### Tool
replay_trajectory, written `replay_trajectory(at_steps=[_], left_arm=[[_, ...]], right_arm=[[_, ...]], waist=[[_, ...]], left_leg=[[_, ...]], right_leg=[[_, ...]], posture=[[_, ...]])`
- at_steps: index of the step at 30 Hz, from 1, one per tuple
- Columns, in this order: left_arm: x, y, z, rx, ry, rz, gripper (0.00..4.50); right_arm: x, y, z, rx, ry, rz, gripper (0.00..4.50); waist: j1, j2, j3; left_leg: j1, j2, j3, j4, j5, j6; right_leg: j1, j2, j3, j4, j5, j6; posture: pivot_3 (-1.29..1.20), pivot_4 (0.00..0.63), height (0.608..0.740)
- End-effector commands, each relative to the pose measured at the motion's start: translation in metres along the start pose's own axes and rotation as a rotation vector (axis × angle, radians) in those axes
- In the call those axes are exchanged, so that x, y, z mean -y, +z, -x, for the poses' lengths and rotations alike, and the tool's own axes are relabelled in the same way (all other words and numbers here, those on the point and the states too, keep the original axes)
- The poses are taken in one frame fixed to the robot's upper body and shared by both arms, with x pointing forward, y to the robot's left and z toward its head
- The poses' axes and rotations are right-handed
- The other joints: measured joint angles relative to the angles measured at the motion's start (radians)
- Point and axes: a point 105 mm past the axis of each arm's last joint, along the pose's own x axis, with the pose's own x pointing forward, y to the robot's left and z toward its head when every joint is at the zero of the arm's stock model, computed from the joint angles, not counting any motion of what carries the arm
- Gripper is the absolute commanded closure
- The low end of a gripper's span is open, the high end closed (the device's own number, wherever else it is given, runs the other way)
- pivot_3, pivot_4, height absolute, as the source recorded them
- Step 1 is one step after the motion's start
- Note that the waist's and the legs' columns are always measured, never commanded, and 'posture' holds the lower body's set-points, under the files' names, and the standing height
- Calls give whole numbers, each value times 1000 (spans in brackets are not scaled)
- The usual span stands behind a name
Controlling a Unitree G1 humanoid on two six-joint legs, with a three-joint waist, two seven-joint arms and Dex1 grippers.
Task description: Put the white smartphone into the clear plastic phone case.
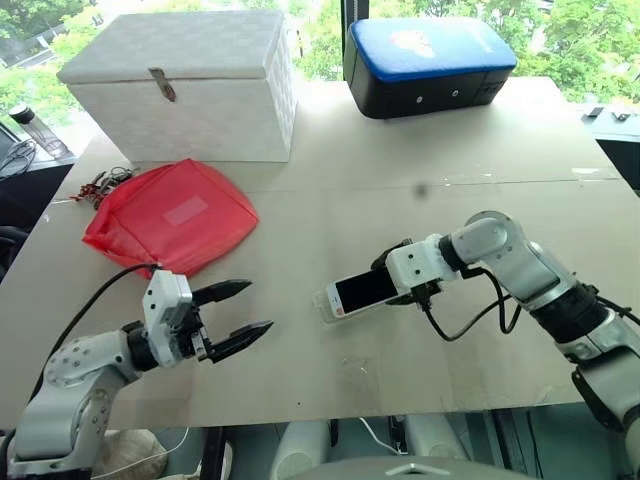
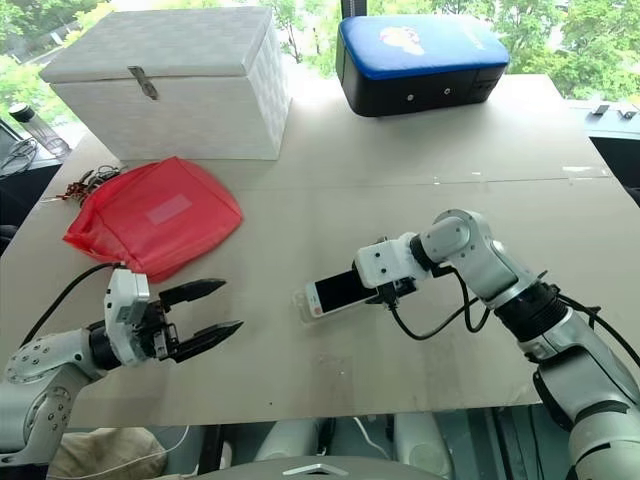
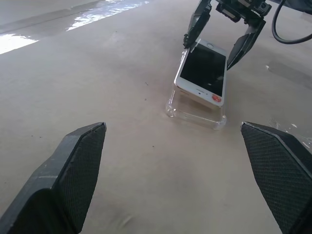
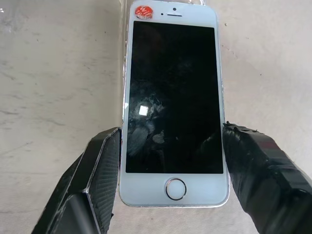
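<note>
A wide beige table (image 1: 400,190) carries the scene, its largest load a white woven box (image 1: 185,85) with a metal clasp at the far left, and beside that box, further right along the far edge, a black case with a blue lid (image 1: 425,62). Just in front of the white woven box lies a crumpled red mesh bag (image 1: 170,215), a small tangle of red cords (image 1: 105,183) touching its far left corner.

Well right of the red bag, the right pincer (image 1: 388,287) grips the white smartphone (image 1: 362,291) by its long edges near the home-button end, one black finger (image 4: 95,175) pressed to each side, screen up. The phone is tilted: its far end, marked with a small red sticker (image 4: 143,12), dips into the clear plastic phone case (image 3: 195,109), which lies flat on the table directly beneath, while the gripped end stands raised above the case's rim. A black cable (image 1: 470,315) loops from the right wrist, on the side away from the bag.

Nearer than the red bag, the left pincer (image 1: 238,313) hangs above the table with its two fingers spread wide and nothing between them, pointing toward the phone.
</note>
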Motion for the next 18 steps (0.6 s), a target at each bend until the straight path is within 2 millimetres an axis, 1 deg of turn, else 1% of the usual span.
replay_trajectory(at_steps=[1, 6, 8, 12, 18], left_arm=[[8, 8, -8, 9, -27, -49, 0], [15, 11, -19, -10, -57, -68, 0], [19, 15, -29, -21, -78, -95, 0], [18, 26, -43, -4, -70, -100, 0], [17, 25, -41, -12, -72, -87, 0]], right_arm=[[0, -5, 1, -39, 24, 38, 1750], [-2, -7, 1, -42, 53, 57, 1750], [-2, -8, 2, -49, 58, 54, 1750], [-3, -10, 4, -66, 70, 62, 1750], [0, -11, 5, -70, 70, 71, 1750]], waist=[[0, 0, 0], [1, 0, 0], [2, 0, 0], [5, 0, 0], [2, 0, 0]], left_leg=[[0, 0, 0, 0, 0, 0], [0, 0, 0, 0, 0, 0], [0, 0, 0, 0, 0, 0], [0, -1, -2, 1, 0, 0], [0, -1, -2, 2, 0, 0]], right_leg=[[0, 0, 0, 0, 0, 0], [0, 0, 0, 0, 0, 0], [0, 0, 0, 0, 0, 0], [1, 0, -1, 0, 0, 0], [1, 0, -1, 0, 0, 0]], posture=[[0, 150, 740], [0, 150, 740], [0, 150, 740], [0, 150, 740], [0, 150, 740]])
